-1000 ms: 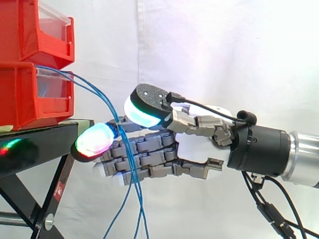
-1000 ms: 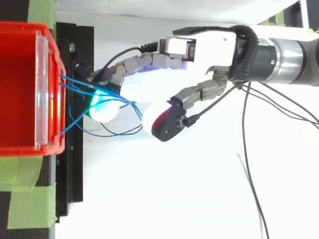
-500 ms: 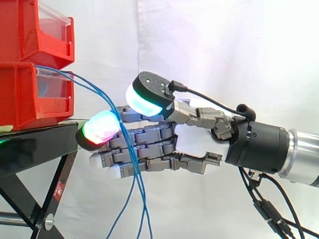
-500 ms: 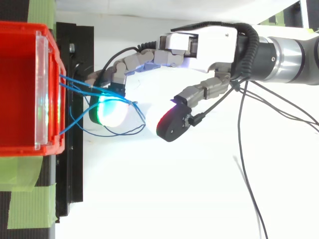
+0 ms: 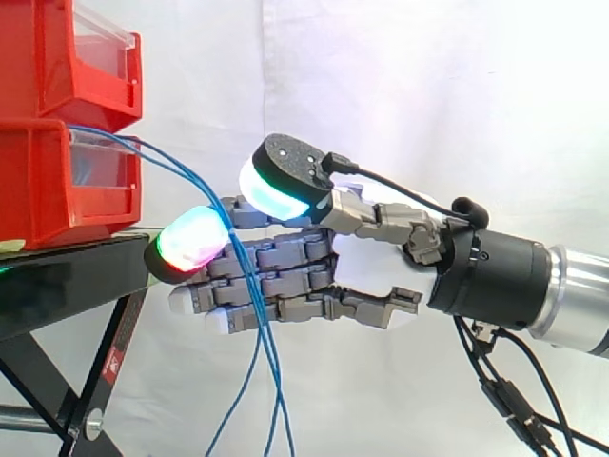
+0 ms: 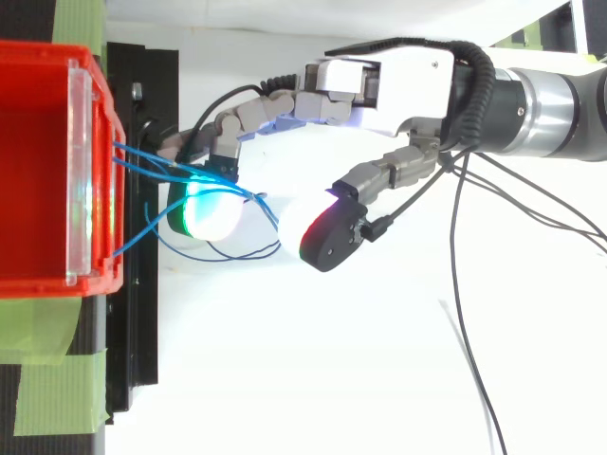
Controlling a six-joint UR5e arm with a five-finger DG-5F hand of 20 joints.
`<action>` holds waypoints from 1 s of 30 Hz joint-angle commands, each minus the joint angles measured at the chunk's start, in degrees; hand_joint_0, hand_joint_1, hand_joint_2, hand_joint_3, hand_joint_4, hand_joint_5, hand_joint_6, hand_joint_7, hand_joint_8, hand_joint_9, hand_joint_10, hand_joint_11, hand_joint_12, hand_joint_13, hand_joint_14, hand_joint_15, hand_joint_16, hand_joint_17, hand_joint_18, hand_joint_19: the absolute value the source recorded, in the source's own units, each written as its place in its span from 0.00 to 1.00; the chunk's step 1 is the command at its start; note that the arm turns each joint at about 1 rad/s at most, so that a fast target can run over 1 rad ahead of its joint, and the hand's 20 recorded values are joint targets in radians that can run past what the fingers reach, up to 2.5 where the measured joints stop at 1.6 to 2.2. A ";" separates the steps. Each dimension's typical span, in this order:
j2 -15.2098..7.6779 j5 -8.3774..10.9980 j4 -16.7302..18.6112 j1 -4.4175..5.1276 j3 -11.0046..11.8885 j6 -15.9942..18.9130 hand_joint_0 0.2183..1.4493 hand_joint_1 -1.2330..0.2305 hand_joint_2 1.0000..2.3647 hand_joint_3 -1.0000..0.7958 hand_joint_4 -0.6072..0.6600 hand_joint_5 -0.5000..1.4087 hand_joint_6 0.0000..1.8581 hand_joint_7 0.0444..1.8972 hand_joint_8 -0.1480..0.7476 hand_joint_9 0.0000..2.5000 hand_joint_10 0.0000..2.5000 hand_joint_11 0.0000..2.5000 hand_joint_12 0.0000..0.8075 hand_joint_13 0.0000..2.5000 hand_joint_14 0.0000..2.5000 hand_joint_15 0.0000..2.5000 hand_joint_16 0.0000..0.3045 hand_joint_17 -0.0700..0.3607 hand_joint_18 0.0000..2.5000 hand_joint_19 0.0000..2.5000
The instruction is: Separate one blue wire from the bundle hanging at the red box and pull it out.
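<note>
several blue wires (image 5: 259,335) are coming out of the front of the lower red bin (image 5: 48,190), over the top of its clear front panel (image 5: 100,167), and they are bending over in an arc and hanging down in front of the black stand (image 5: 76,276). a second red bin (image 5: 67,57) is sitting on top of the lower one, and the white curtain (image 5: 428,95) is hanging behind everything. the hand (image 5: 366,276) is reaching in from the right at about the height of the stand's top, with its fingers pointing toward the bins and lying nearly level, one above the other. in the side view the wires are running down across these fingers, passing just in front of the edge of the pad (image 5: 190,243) that is glowing red and green. the thumb's pad (image 5: 276,195) is glowing cyan and is standing higher, above the fingers. in the top view the wires (image 6: 251,196) are spreading from the red bin (image 6: 38,190) and meeting in the gap between the green glowing pad (image 6: 211,210) and the thumb, where they are touching that pad. the hand (image 6: 398,85) is keeping its thumb and fingers clearly apart, so it is not closing on any wire; one finger is bending in a curve toward the stand (image 6: 142,322). green tape (image 6: 47,379) is lying beside the bin.
</note>
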 commanded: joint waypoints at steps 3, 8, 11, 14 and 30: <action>-0.01 -0.22 0.15 -0.02 -0.03 -0.63 0.29 0.45 0.01 0.33 0.71 0.17 0.27 0.59 0.48 0.13 0.00 0.06 0.48 0.14 0.00 0.10 0.18 0.44 0.11 0.18; -2.47 -0.57 2.44 -0.37 -0.03 -0.02 0.29 0.45 0.01 0.33 0.70 0.17 0.27 0.61 0.48 0.13 0.00 0.07 0.48 0.14 0.00 0.11 0.18 0.44 0.11 0.19; -3.70 -1.36 5.60 -0.55 -0.03 0.78 0.29 0.45 0.01 0.33 0.70 0.18 0.27 0.63 0.48 0.13 0.00 0.06 0.49 0.14 0.00 0.11 0.17 0.44 0.11 0.19; -3.70 -2.16 6.13 -0.81 0.05 1.74 0.29 0.45 0.01 0.33 0.69 0.17 0.27 0.63 0.48 0.13 0.00 0.07 0.49 0.14 0.00 0.11 0.18 0.44 0.11 0.19; -3.79 -1.89 6.83 -0.81 0.14 -0.10 0.29 0.45 0.01 0.33 0.71 0.17 0.27 0.59 0.48 0.13 0.00 0.07 0.49 0.15 0.00 0.11 0.18 0.44 0.11 0.19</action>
